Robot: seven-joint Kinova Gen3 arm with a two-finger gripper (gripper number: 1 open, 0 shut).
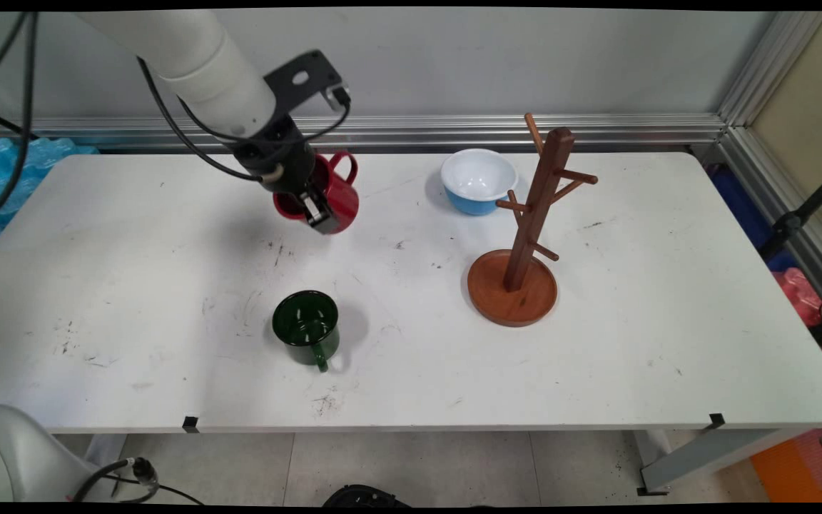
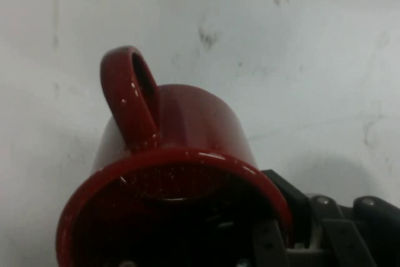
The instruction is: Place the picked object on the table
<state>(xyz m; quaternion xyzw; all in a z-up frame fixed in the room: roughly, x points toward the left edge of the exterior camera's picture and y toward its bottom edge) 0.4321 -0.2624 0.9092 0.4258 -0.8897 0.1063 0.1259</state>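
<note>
My gripper (image 1: 313,208) is shut on the rim of a red mug (image 1: 336,193), holding it tilted above the table's far middle. In the hand view the red mug (image 2: 169,173) fills the lower frame, its handle (image 2: 130,92) pointing up, and one black finger (image 2: 284,201) presses outside its wall. A dark green mug (image 1: 306,327) stands upright on the table below and in front of the held mug. A wooden mug tree (image 1: 529,228) with several pegs stands to the right on its round base.
A blue bowl (image 1: 479,180) with a white inside sits at the back, left of the mug tree. The white table (image 1: 133,300) bears dark scuff marks. Blue packaging (image 1: 4,164) lies beyond the left edge.
</note>
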